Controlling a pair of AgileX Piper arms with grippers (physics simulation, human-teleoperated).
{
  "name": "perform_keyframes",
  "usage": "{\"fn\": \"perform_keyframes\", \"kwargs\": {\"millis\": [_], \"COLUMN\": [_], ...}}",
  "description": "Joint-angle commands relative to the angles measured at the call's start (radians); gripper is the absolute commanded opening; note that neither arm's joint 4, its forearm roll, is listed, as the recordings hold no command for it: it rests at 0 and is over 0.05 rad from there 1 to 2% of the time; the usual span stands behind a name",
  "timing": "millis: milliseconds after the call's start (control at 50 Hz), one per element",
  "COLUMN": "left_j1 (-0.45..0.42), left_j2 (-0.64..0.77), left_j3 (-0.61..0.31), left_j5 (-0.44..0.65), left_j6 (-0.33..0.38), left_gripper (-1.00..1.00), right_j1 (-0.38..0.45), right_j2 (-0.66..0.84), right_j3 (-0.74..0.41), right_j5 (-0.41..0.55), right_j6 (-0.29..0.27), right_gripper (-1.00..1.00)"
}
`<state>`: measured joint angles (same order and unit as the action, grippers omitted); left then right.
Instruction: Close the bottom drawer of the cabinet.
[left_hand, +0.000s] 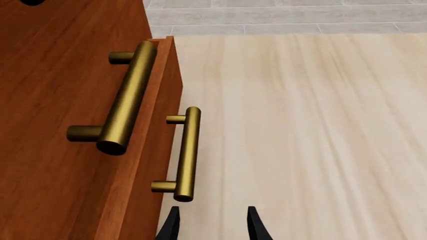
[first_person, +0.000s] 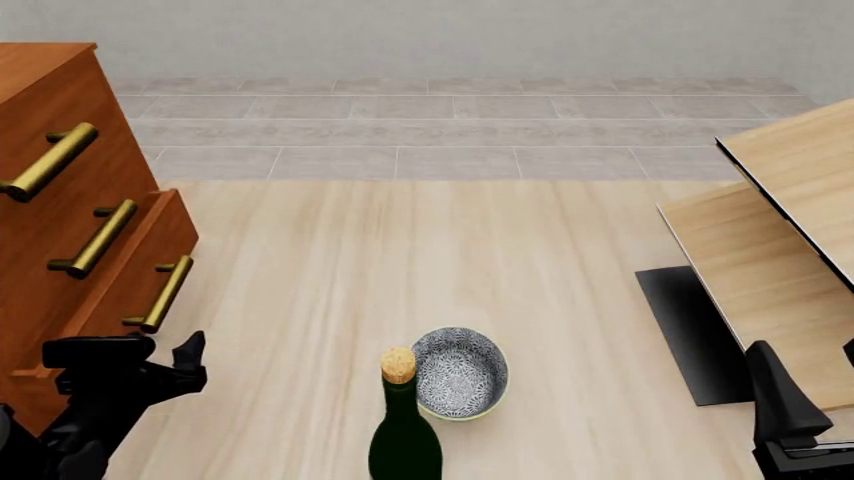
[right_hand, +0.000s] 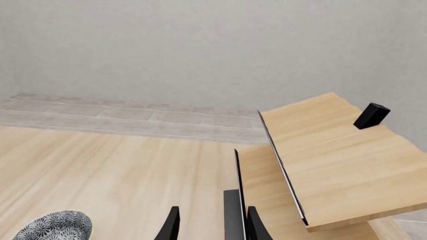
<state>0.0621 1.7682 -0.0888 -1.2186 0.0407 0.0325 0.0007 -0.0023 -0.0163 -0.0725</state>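
The reddish-brown cabinet stands at the table's left edge. Its bottom drawer juts out past the two drawers above it, and its brass bar handle faces the table. My left gripper is open just in front of that handle's near end, holding nothing. In the left wrist view the cabinet fills one side. There the bottom drawer and its handle lie just beyond the left gripper. My right gripper is open and empty far off at the right; it appears again as the right gripper.
A dark green corked bottle and a patterned bowl stand at the front middle. Tilted light-wood boards on a black base occupy the right side. A small black block rests on the upper board.
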Motion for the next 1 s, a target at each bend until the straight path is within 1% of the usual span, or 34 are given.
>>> {"fn": "perform_keyframes", "kwargs": {"millis": [20, 460, 580, 1000], "left_j1": [0.047, 0.113, 0.119, 0.171], "left_j2": [0.001, 0.028, 0.028, 0.049], "left_j3": [0.0, -0.019, -0.019, -0.031], "left_j5": [-0.001, -0.001, -0.001, -0.001], "left_j6": [0.009, 0.012, 0.011, 0.027], "left_gripper": [1.0, 1.0, 1.0, 1.0], "right_j1": [-0.001, -0.003, -0.002, -0.002], "right_j2": [0.0, 0.0, 0.0, 0.0], "right_j3": [0.0, 0.0, -0.001, 0.0], "right_j5": [0.0, -0.001, 0.0, 0.001], "right_j6": [0.0, 0.0, 0.001, 0.007], "right_gripper": [1.0, 1.0, 1.0, 1.0]}}
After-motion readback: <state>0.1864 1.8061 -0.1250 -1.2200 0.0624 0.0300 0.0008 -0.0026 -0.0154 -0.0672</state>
